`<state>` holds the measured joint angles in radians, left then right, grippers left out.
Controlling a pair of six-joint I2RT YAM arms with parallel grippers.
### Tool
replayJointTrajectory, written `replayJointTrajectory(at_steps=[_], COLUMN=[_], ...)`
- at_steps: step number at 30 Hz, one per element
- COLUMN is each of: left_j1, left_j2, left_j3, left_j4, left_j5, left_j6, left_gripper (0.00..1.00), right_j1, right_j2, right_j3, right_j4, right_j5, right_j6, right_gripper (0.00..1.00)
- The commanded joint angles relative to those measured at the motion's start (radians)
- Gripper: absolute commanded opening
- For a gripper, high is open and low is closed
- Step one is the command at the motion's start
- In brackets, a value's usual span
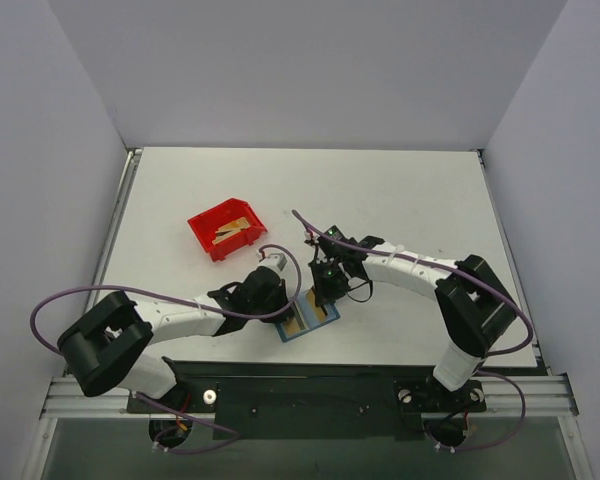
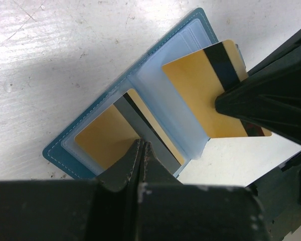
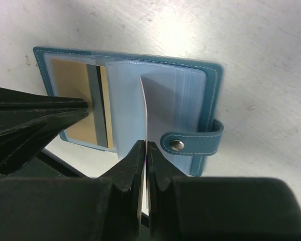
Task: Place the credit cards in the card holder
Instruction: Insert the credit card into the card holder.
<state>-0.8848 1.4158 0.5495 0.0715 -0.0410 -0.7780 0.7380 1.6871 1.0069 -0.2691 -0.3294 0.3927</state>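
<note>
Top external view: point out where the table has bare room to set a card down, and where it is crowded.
Bare: the table's far stretch behind the red bin, and the patch between the bin and the left rail. Crowded: near centre, where the left gripper and right gripper, holding a credit card, meet over the open card holder.

Left arm, right arm: white tubular links, blocky black joint housings. Purple cable looped along each. Left hand, right hand: matte black tapered fingers, scuffed tips.
</note>
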Motion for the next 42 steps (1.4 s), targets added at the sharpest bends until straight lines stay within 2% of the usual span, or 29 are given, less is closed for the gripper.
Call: replayJointTrajectory(at_steps=[1, 16, 28, 37, 42], left_j1=[-0.005, -0.005, -0.005, -0.005, -0.006], left_j2=[0.029, 0.04, -0.028, 0.054, 0.083], left_j3=[-0.006, -0.008, 0.053, 0.099, 0.113], left_j4=[0.005, -0.01, 0.048, 0.105, 0.061], left_j5=[-0.014, -0.025, -0.005, 0.026, 0.009], left_j6=[0.0, -0.007, 0.046, 0.069, 0.075], left_gripper=[0.0, 0.0, 0.0, 0.0, 0.0], right_j1=[0.021, 0.021, 0.02, 0.017, 0.014], right_j2=[0.039, 0.055, 0.075, 0.072, 0.071], right_j3=[0.006, -0.042, -0.06, -0.074, -0.076], right_j4=[-0.032, 0.077, 0.094, 0.099, 0.1], right_j5=[-0.02, -0.131, -0.111, -0.099, -0.099], right_j6=[0.015, 0.083, 0.09, 0.095, 0.095], right_gripper=[0.0, 0.0, 0.0, 0.0, 0.0])
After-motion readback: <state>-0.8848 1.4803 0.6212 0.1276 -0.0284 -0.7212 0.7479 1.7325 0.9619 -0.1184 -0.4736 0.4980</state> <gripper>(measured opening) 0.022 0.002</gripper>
